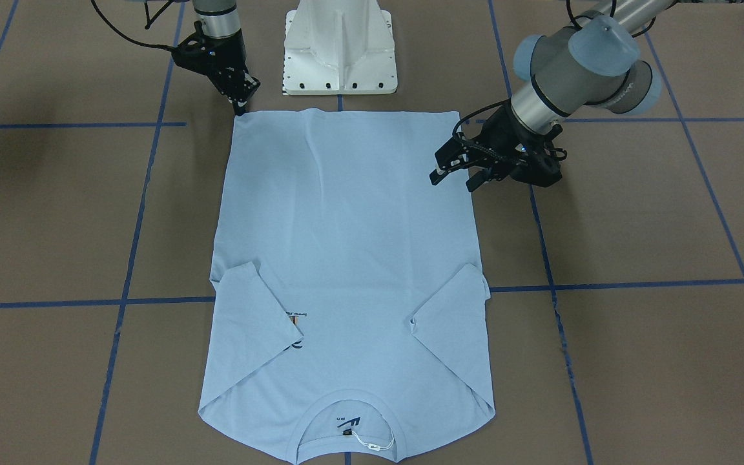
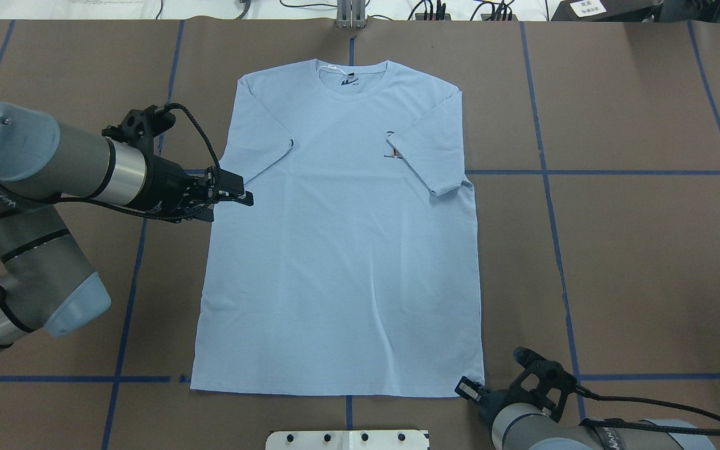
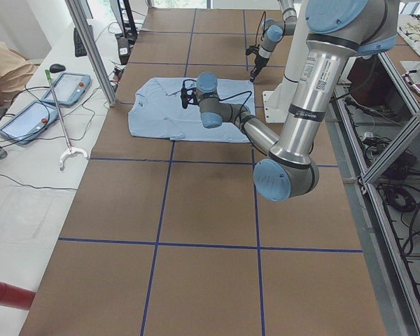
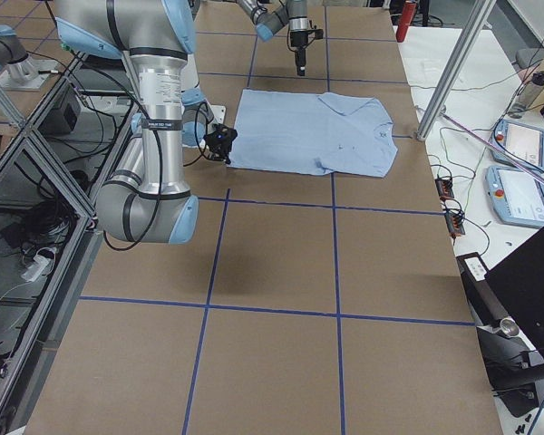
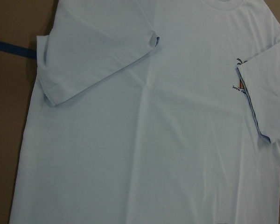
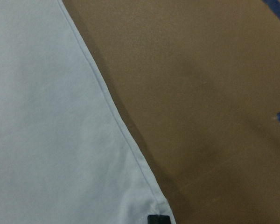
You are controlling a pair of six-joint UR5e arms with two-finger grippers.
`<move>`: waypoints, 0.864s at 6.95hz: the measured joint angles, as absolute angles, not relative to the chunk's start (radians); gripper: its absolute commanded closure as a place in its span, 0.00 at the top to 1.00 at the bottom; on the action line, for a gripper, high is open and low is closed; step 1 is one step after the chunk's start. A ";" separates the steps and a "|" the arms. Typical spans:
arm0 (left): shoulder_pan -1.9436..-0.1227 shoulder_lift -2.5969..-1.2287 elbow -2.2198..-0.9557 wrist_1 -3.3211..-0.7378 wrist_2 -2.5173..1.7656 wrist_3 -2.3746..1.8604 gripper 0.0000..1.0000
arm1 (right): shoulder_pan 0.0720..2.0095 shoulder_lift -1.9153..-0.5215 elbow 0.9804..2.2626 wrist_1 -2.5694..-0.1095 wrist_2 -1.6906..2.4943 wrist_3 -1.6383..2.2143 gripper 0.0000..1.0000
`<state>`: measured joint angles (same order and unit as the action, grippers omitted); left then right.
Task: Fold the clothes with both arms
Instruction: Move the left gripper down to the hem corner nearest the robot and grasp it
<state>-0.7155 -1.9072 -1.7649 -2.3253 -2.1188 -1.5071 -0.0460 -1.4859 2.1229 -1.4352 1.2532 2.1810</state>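
The light blue T-shirt (image 1: 346, 226) lies flat and face up on the brown table, both short sleeves folded inward over the chest. Its collar (image 2: 352, 78) points away from the robot. My left gripper (image 1: 456, 175) hovers open over the shirt's side edge below the sleeve, holding nothing; it also shows from overhead (image 2: 241, 197). My right gripper (image 1: 241, 106) points down at the hem corner nearest the robot, shut on that corner. In the right wrist view a black fingertip (image 6: 158, 219) sits on the corner of the T-shirt (image 6: 46, 140).
The white pedestal base (image 1: 340, 51) stands just behind the hem. Blue tape lines (image 2: 585, 172) cross the brown table. A side bench with tablets (image 3: 63, 87) and a white reach tool (image 3: 66, 143) runs along the far edge, past a metal post (image 3: 94, 52).
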 measured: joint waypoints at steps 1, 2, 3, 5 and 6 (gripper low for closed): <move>-0.705 -1.912 -1.771 -2.322 -2.119 -1.559 0.99 | -0.043 -1.488 2.147 -1.436 1.254 2.180 0.00; -0.674 -1.895 -1.799 -2.319 -2.116 -1.613 0.99 | -0.039 -1.492 2.171 -1.437 1.256 2.180 0.00; -0.623 -1.838 -1.865 -2.314 -2.078 -1.667 0.99 | -0.037 -1.495 2.183 -1.437 1.257 2.180 0.00; -0.455 -1.682 -2.017 -2.230 -1.903 -1.752 0.93 | -0.028 -1.501 2.199 -1.437 1.264 2.180 0.00; -0.370 -1.652 -2.051 -2.130 -1.812 -1.784 0.89 | -0.024 -1.507 2.205 -1.437 1.270 2.179 0.00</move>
<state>-0.3699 -1.6524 -2.0506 -2.1302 -1.8117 -1.7841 -0.0243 -1.5069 2.2051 -1.4370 1.2700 2.1794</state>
